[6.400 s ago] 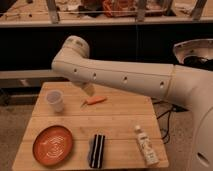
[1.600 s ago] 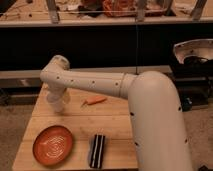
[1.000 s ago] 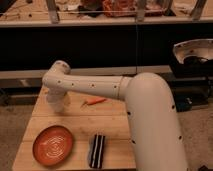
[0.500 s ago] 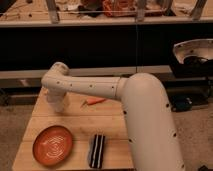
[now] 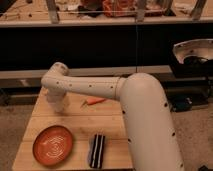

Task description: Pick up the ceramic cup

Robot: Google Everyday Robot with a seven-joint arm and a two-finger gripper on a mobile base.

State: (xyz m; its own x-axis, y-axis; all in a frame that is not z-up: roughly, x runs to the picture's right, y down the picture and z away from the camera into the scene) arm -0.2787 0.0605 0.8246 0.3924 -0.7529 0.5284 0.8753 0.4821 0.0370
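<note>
Nearest the camera, the robot's bulky white arm (image 5: 145,125) fills the right half of the view, rising from the lower right and bending left over the wooden worktop (image 5: 112,127). On the near left part of the worktop lies the orange plate (image 5: 53,145), round with a pale spiral pattern; just to its right is a dark striped object (image 5: 97,149), lying flat near the front edge. Mid-worktop, a small orange item (image 5: 94,101) lies beside the forearm's lower edge. The forearm runs left to a rounded wrist joint at the far left of the worktop. Below that joint hangs the claw (image 5: 57,102), lowered over the far left corner. The ceramic cup (image 5: 58,106) sits at that same spot, pale and only partly distinguishable under the wrist; claw and cup overlap in view, so contact cannot be confirmed. Claw opening: mostly open, closing; cannot tell whether it has hold of anything. Beyond the worktop, a dark shelf front and a cluttered bench; white machine housing (image 5: 192,57) at far right
</note>
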